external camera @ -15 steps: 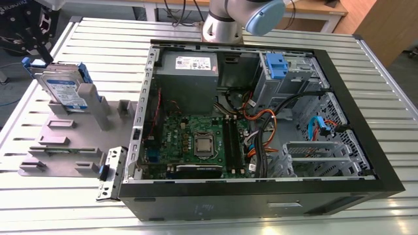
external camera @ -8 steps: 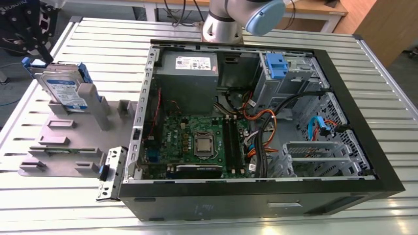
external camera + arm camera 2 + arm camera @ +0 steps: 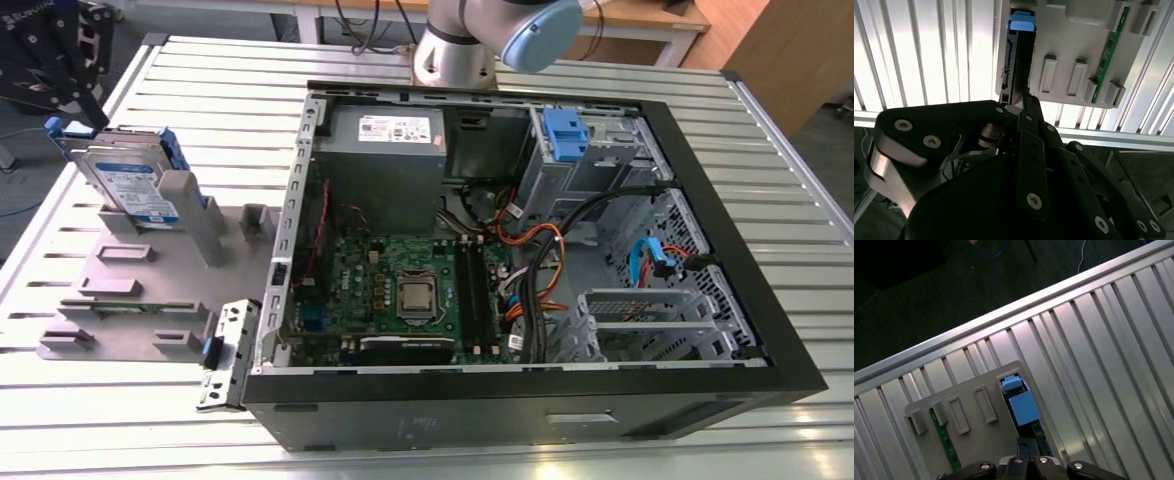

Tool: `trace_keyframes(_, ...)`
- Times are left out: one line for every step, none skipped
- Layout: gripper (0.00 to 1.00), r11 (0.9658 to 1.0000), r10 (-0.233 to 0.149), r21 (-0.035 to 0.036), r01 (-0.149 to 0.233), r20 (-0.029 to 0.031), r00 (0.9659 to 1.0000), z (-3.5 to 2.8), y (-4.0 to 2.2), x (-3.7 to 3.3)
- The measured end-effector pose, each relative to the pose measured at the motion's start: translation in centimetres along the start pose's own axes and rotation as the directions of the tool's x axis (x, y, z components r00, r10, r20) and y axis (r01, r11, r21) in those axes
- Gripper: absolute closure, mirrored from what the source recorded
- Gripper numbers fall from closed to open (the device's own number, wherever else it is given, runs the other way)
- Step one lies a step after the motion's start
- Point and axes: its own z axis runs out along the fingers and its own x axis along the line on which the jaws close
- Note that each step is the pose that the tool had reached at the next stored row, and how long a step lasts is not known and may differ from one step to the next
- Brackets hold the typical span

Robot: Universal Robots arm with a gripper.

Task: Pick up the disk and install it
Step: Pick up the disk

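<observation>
The disk [image 3: 134,185] stands on edge in a slot of the grey holder plate [image 3: 134,285] at the exterior view's left, with its white-and-blue label facing out and a blue tab on top. In both wrist views I see it edge-on: the disk [image 3: 1016,60] with its blue tab [image 3: 1021,407]. My black gripper [image 3: 60,100] hangs just above and behind the disk's top, apart from it. In both wrist views the fingertips [image 3: 1026,100] [image 3: 1026,447] meet in a narrow point over the disk's edge, shut with nothing between them.
An open computer case [image 3: 787,330] lies on the slatted metal table [image 3: 801,180], showing a motherboard [image 3: 400,290], a grey power-supply box [image 3: 380,130] and a blue-tabbed drive cage [image 3: 567,135]. A green memory stick [image 3: 1109,50] sits in the holder plate. The arm's base [image 3: 454,50] stands behind the case.
</observation>
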Motion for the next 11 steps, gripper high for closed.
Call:
trace_keyframes(0.89, 0.9999, -0.013, -0.0004, 0.013, -0.0004, 0.9999, 0.00, 0.00, 0.00)
trace_keyframes(0.89, 0.9997, -0.026, -0.0007, 0.026, -0.0007, 0.9997, 0.01, 0.00, 0.00)
trace_keyframes(0.89, 0.9993, -0.038, -0.0009, 0.038, -0.0008, 0.9993, 0.02, 0.00, 0.00)
trace_keyframes(0.89, 0.9987, -0.051, -0.0013, 0.051, -0.0012, 0.9987, 0.02, 0.00, 0.00)
trace_keyframes(0.89, 0.9980, -0.063, -0.0016, 0.063, -0.0015, 0.9980, 0.03, 0.00, 0.00)
trace_keyframes(0.89, 0.9972, -0.075, -0.0020, 0.075, -0.0018, 0.9972, 0.04, 0.00, 0.00)
trace_keyframes(0.89, 0.9961, -0.089, -0.0024, 0.089, -0.0020, 0.9961, 0.04, 0.00, 0.00)
trace_keyframes(0.89, 0.9949, -0.101, -0.0027, 0.101, -0.0023, 0.9949, 0.05, 0.00, 0.00)
trace_keyframes(0.89, 0.9936, -0.113, -0.0030, 0.113, -0.0026, 0.9936, 0.05, 0.00, 0.00)
trace_keyframes(0.89, 0.9921, -0.125, -0.0034, 0.125, -0.0029, 0.9921, 0.06, 0.00, 0.00)
trace_keyframes(0.89, 0.9906, -0.137, -0.0037, 0.137, -0.0031, 0.9906, 0.07, 0.00, 0.00)
